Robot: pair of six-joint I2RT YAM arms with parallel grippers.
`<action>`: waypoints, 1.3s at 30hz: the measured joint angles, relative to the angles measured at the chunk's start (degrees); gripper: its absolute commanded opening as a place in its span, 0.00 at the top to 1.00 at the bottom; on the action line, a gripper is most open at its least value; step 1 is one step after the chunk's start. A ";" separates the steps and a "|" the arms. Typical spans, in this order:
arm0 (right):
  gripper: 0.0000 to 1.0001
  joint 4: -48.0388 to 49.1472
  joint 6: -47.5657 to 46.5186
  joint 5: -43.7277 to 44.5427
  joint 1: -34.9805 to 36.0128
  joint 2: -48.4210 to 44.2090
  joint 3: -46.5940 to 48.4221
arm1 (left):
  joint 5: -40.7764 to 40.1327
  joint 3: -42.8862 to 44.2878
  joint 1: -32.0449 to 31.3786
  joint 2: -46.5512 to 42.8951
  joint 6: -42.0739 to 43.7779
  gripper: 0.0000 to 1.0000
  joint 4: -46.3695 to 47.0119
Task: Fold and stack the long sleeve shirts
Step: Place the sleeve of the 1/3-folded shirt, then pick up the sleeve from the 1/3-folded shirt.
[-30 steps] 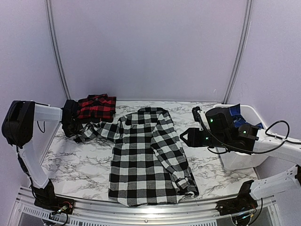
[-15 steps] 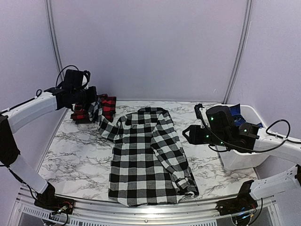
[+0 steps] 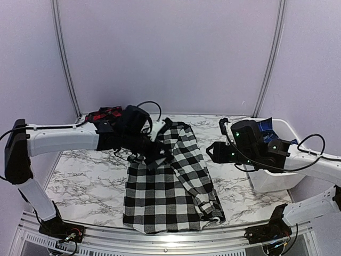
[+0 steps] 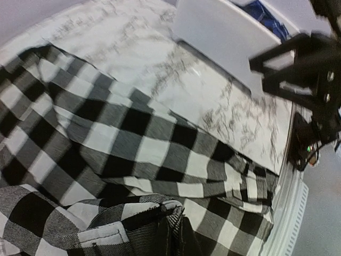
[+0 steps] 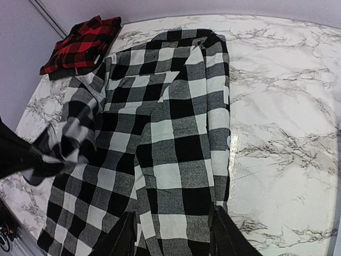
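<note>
Bin: one white bin (image 3: 269, 182) at the table's (image 3: 88, 186) right edge.
Bin contents: a blue item (image 3: 265, 126); what it is cannot be told.
Shirts: two, both outside the bin.
Red shirt (image 5: 80, 45): folded, at the table's far left corner.
Black-and-white shirt (image 5: 170, 133): spread flat mid-table, collar at the far end, with one sleeve (image 5: 69, 140) lifted over its left side.
Arms: two.
Left gripper (image 4: 173, 238): clamped on the lifted sleeve near the cuff, above the shirt.
Right gripper (image 5: 173, 234): fingers spread and holding nothing, in the air by the shirt's right edge, near the bin.
</note>
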 measured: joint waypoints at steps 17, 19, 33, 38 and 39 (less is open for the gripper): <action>0.55 4.83 -5.05 -8.26 3.74 12.48 -0.50 | -4.92 -7.06 -1.90 -2.91 -11.93 0.53 4.09; 0.55 4.87 -6.86 -8.31 7.13 16.02 2.05 | -6.80 -10.45 0.33 -6.10 -15.17 0.53 4.87; 0.55 1.57 -15.23 -6.01 23.89 38.36 21.03 | -11.08 -28.81 8.46 -21.53 -27.08 0.53 3.85; 0.55 -1.51 -14.51 -4.33 25.16 43.89 23.58 | -11.61 -30.03 9.18 -24.00 -27.91 0.53 3.08; 0.54 -1.92 -14.32 -3.98 25.24 44.33 23.69 | -11.72 -30.12 9.25 -24.15 -27.96 0.53 2.84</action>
